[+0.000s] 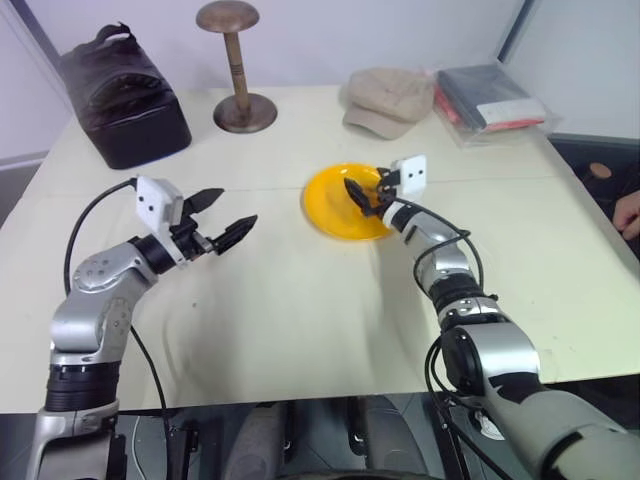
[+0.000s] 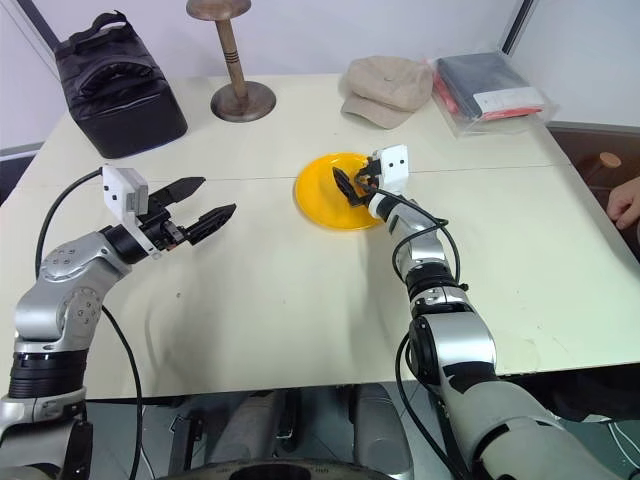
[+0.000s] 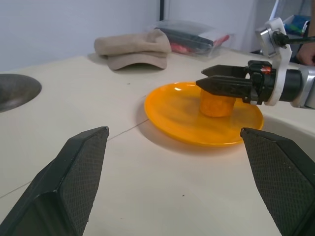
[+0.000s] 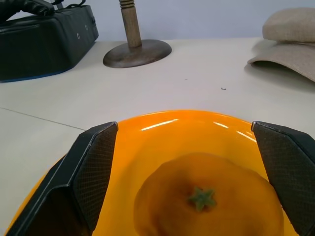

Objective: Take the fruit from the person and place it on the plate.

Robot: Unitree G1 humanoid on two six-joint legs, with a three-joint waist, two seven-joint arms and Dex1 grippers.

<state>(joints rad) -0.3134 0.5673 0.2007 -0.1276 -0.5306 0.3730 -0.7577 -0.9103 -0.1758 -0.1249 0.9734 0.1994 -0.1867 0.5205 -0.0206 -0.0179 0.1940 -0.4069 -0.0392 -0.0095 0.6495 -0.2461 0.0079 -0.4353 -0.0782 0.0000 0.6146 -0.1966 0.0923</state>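
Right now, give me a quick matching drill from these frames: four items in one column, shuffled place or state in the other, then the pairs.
Column one:
1. fruit
2. beige cap
3. black bag
4. left gripper

Column two:
A. far left corner of the table
B. sitting on the yellow plate between the open jaws of the right gripper
C. jaws open, holding nothing, above bare tabletop
D. far side of the table, beyond the plate, beside a clear plastic packet

Pairs: 1-B, 2-D, 3-A, 4-C
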